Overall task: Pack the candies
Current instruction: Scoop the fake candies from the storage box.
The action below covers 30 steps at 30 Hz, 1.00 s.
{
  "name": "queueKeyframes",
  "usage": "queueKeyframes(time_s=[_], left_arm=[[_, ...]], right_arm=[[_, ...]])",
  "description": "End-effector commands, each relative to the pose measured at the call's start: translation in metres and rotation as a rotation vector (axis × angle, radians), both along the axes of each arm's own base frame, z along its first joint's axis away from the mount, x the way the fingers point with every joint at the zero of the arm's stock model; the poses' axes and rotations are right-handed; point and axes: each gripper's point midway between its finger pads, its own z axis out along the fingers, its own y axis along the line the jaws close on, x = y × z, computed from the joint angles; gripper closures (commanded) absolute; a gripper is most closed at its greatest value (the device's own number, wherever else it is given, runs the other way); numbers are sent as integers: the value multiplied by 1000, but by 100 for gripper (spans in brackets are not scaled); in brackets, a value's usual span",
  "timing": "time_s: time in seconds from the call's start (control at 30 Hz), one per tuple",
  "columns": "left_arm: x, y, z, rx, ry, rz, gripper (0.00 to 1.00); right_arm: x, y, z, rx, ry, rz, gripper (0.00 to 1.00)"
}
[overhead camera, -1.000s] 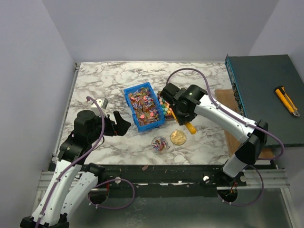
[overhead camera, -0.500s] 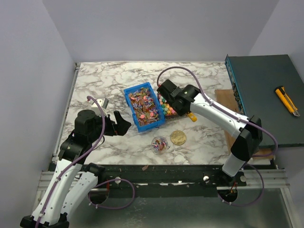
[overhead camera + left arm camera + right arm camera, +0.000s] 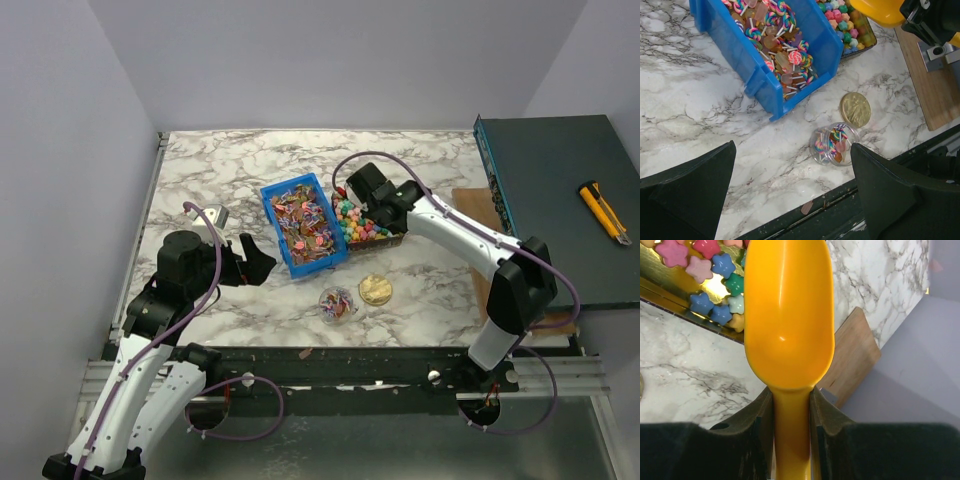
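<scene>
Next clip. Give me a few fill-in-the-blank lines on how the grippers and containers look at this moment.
1. The right gripper is shut on the scoop by its ____.
2. The left gripper is ____, holding nothing.
3. The lollipop candies sit in a ____ bin.
4. The lid beside the jar is ____ in colour.
Missing words: handle; open; blue; gold.

Left arm (image 3: 135,350) bent, left fingers (image 3: 685,200) spread wide, right arm (image 3: 460,235) outstretched, right fingers (image 3: 832,425) clamping scoop (image 3: 789,315)

Many candies (image 3: 790,55) — one scoop (image 3: 789,315), one jar (image 3: 816,151)
</scene>
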Motion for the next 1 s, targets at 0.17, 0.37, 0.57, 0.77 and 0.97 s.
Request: queueKeyframes(time_s=[0.17,0.37,0.57,0.77,0.97], left_arm=[[-1,1,-4,8,7,2,1],[-1,2,-3,7,-1,8,1],[-2,1,-3,6,4,2,1],[-2,1,-3,5,5,1,1],[-1,1,-3,7,4,3,1]], right_arm=[[29,0,-12,-91,-6,49,100],[45,-2,-18,-144,-11,41,99],[46,-3,-34,-178,23,47,99],[51,0,-45,-195,37,41,99],[53,7,-56,-180,69,45,99]])
